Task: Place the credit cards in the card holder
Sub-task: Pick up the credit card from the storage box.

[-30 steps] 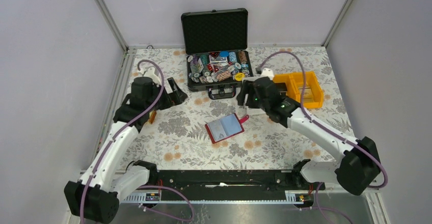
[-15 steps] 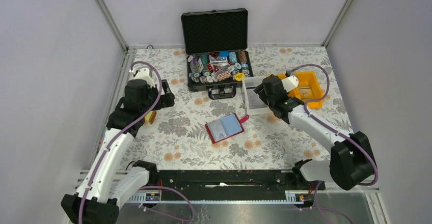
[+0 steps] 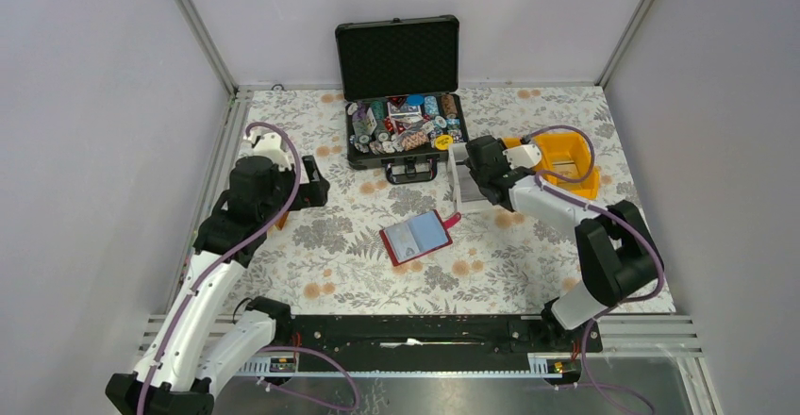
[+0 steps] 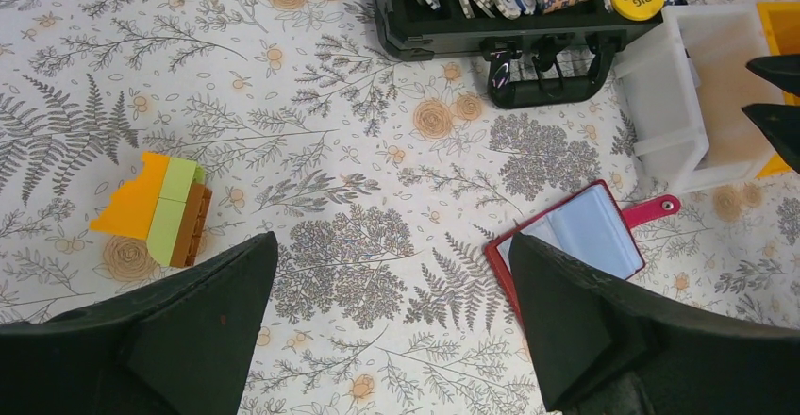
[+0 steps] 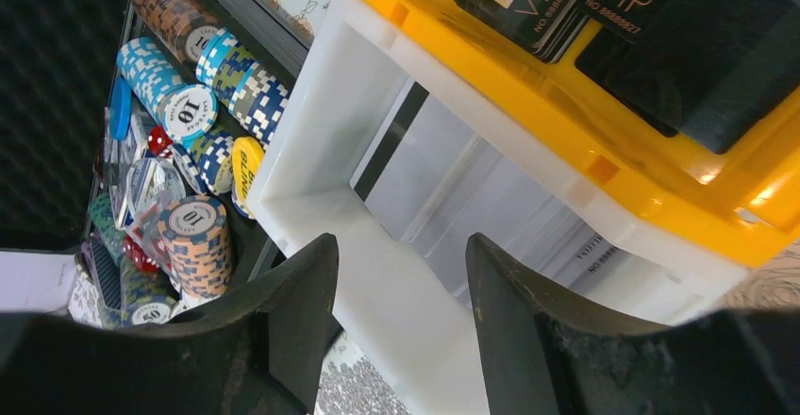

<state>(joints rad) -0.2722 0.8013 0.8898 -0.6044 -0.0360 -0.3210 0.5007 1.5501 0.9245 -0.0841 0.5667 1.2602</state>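
Left of the card holder (image 3: pixel 416 237), which is lying open for loading, the left arm (image 3: pixel 212 264) is hanging bent, left pincer (image 4: pixel 391 240) gaping wide, empty. Beyond-right of the holder, the right arm (image 3: pixel 566 212) is reaching over the white bin (image 3: pixel 469 177), right pincer (image 5: pixel 398 240) half-spread, holding nothing, aiming at the credit cards (image 5: pixel 453 184) inside.

Left pincer (image 4: pixel 391 245) spread wide; right pincer (image 5: pixel 401 245) parted.

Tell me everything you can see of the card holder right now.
The card holder is a small dark red, leather-look wallet lying open and flat on the floral table cover, on the arms' side of the black case. Pale, clear-looking sleeves face up. Its snap tab sticks out toward the white bin. Nothing touches it.
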